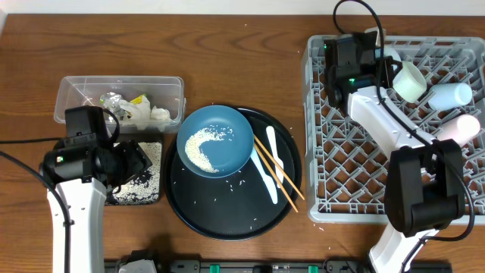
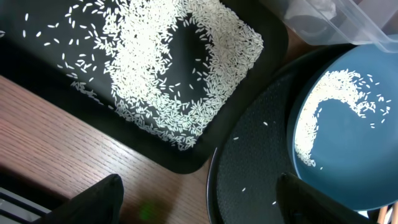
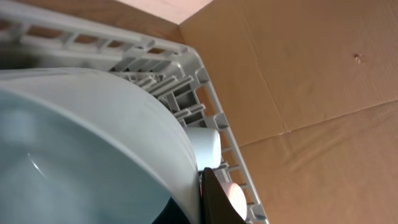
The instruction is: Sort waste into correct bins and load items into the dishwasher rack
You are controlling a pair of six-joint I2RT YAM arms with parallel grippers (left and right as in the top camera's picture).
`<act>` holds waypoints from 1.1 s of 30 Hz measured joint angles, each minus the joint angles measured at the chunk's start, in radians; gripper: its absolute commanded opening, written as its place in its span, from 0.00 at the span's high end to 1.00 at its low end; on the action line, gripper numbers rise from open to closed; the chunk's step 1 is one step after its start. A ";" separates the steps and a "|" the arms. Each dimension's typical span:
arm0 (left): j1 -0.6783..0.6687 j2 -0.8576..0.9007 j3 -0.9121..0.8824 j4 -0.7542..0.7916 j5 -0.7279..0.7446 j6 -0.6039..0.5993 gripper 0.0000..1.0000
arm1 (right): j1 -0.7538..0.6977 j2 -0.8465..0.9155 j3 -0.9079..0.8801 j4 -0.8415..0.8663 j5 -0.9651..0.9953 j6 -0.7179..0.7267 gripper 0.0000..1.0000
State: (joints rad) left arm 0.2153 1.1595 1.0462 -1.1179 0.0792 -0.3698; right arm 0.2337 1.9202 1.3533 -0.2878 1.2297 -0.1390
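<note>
My left gripper (image 2: 199, 180) hangs open over the shallow black tray (image 2: 261, 37), strewn with rice grains (image 2: 168, 68); nothing is between its fingers. The dark-blue bowl (image 1: 216, 140) on the round tray holds rice. Wooden chopsticks (image 1: 277, 173) and a white spoon (image 1: 270, 171) lie beside it. The clear tub (image 1: 76, 87) holds a yellow-green packet and white tissue. My right gripper (image 1: 388, 72) is shut on the rim of the pale-green bowl (image 3: 74, 149), held over the dishwasher rack (image 1: 356, 152).
A white cup (image 1: 451, 95) and a pinkish cup (image 1: 462, 127) lie in the rack's far right. Loose grains dot the round black tray (image 1: 227, 208). The right arm stretches over the rack's middle. Brown cardboard (image 3: 298, 93) stands beyond the rack wall (image 3: 205, 81).
</note>
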 measured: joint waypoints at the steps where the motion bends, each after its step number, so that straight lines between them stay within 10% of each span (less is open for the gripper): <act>1: 0.000 0.000 0.000 0.000 0.000 0.000 0.20 | 0.000 0.000 0.000 -0.008 -0.001 0.000 0.99; 18: 0.000 0.000 0.000 0.004 0.000 0.000 0.20 | 0.072 -0.005 0.006 -0.183 -0.048 0.100 0.98; 33: 0.000 0.000 0.000 0.007 0.004 0.000 0.20 | 0.142 -0.008 -0.003 -0.406 -0.259 0.282 0.74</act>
State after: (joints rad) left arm 0.2153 1.1595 1.0458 -1.1110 0.0834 -0.3698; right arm 0.3756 1.9118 1.3506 -0.6933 0.9707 0.1425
